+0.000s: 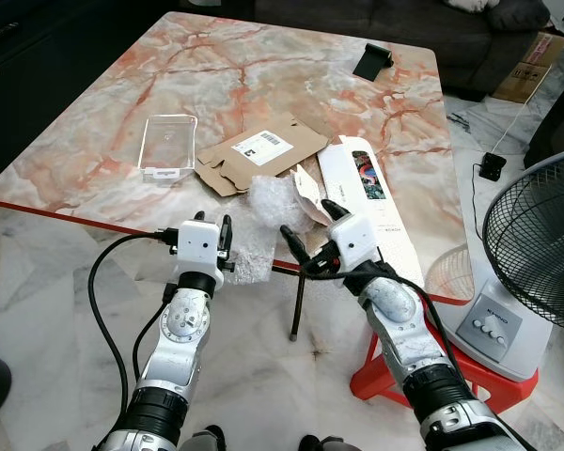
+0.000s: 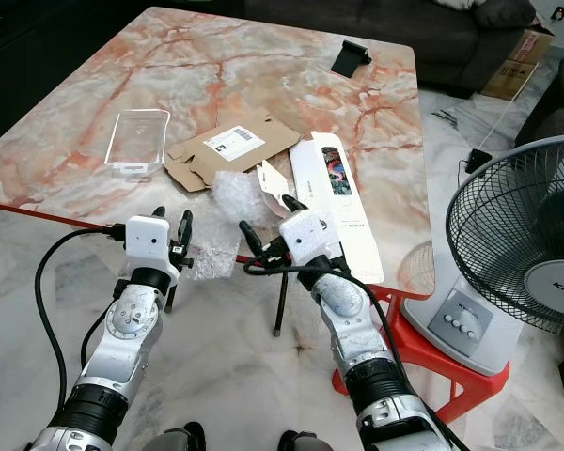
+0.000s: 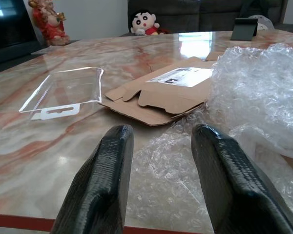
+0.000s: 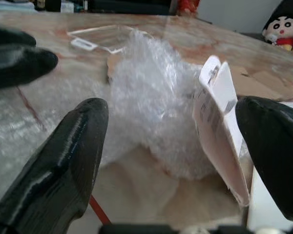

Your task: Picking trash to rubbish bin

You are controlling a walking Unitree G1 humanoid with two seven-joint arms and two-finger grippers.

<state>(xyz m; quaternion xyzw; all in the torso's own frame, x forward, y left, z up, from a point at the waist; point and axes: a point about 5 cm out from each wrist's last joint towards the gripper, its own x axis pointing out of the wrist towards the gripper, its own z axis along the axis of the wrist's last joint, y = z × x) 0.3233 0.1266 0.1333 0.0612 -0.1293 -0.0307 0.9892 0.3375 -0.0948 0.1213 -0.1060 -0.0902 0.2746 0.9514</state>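
Both grippers, left gripper [image 1: 226, 235] and right gripper [image 1: 308, 225], gape open, empty, flanking bubble wrap [image 1: 268, 202].

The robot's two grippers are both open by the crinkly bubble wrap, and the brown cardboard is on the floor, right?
Not quite. Both the left gripper and right gripper are open by the crinkly clear bubble wrap, but the flattened brown cardboard lies on the pink marble table, as the left eye view shows.

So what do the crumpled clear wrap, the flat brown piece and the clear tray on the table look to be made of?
The crumpled wrap looks like plastic bubble wrap: translucent, covered in small air cells. The flat brown piece looks like matte corrugated cardboard, unfolded, with cut tabs and a white printed label. The clear tray looks like thin, glossy moulded plastic, probably blister packaging, given its hang-tab slot.
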